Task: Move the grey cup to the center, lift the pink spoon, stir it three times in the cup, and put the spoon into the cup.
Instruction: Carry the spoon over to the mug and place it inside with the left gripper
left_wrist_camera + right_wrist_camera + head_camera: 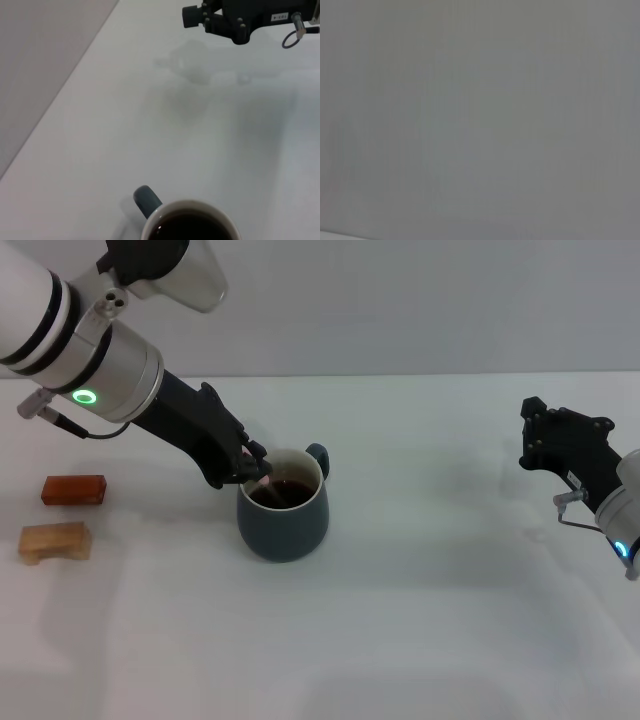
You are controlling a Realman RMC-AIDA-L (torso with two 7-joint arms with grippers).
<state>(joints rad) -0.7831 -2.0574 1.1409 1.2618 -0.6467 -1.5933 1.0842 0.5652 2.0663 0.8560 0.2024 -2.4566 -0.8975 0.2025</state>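
The grey cup (pixel 285 525) stands upright near the middle of the white table, its handle turned to the far right and dark liquid inside. My left gripper (pixel 252 468) hangs over the cup's left rim, shut on the pink spoon (pixel 264 481). The spoon slants down into the liquid, and its bowl is hidden there. In the left wrist view the cup's rim (pixel 190 204), handle and dark liquid show. My right gripper (pixel 548 435) is parked above the table at the far right, apart from the cup; it also appears far off in the left wrist view (pixel 235 20).
A reddish-brown block (pixel 73 489) and a pale wooden block (pixel 55 541) lie at the table's left edge. The table (pixel 450 620) is white, with a grey wall behind it. The right wrist view shows only a blank grey surface.
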